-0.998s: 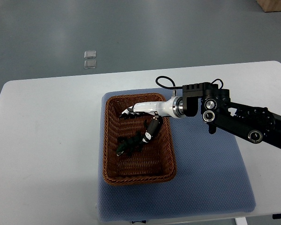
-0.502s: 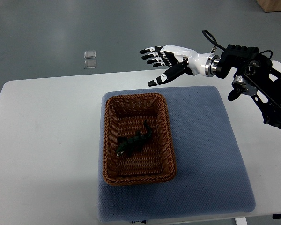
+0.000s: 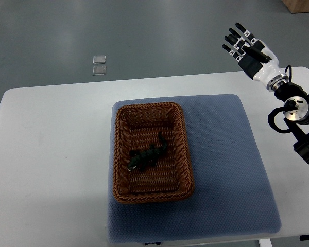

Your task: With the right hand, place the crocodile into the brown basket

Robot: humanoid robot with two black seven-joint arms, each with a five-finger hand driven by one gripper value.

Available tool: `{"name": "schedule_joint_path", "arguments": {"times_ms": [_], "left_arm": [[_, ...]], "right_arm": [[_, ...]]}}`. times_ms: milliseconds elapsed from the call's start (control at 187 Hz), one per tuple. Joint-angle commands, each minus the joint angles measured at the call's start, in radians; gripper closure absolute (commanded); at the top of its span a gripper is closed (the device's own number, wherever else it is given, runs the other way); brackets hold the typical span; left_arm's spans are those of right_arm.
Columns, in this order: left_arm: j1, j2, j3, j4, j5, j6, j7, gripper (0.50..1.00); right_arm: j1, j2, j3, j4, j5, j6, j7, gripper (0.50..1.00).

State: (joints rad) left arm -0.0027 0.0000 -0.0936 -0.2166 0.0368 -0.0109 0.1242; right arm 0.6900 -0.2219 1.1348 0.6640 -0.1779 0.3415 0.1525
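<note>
Brown basket (image 3: 149, 106) holds the crocodile (image 3: 147, 156), well apart from the spread, empty fingers (image 3: 245, 34) of the right hand (image 3: 255, 54)

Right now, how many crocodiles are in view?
1. The crocodile lies inside the brown basket, on its floor near the middle; nothing in view could hide another.

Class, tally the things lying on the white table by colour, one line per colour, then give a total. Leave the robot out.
Brown: 1, the basket
Dark green: 1, the crocodile, lying inside the basket
Blue: 1, the mat under the basket
Total: 3
</note>
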Motion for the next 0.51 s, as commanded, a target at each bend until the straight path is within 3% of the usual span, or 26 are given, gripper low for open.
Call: {"name": "schedule_joint_path", "arguments": {"times_ms": [0, 502], "left_arm": [[0.001, 0.000, 0.000, 0.000, 0.000, 0.002, 0.000, 0.500], [0.001, 0.000, 0.000, -0.001, 0.000, 0.002, 0.000, 0.500]], "right_arm": [[-0.033, 0.019, 0.000, -0.030, 0.098, 0.010, 0.027, 0.574], [-0.069, 0.064, 0.002, -0.029, 0.127, 0.010, 0.028, 0.574]]}}
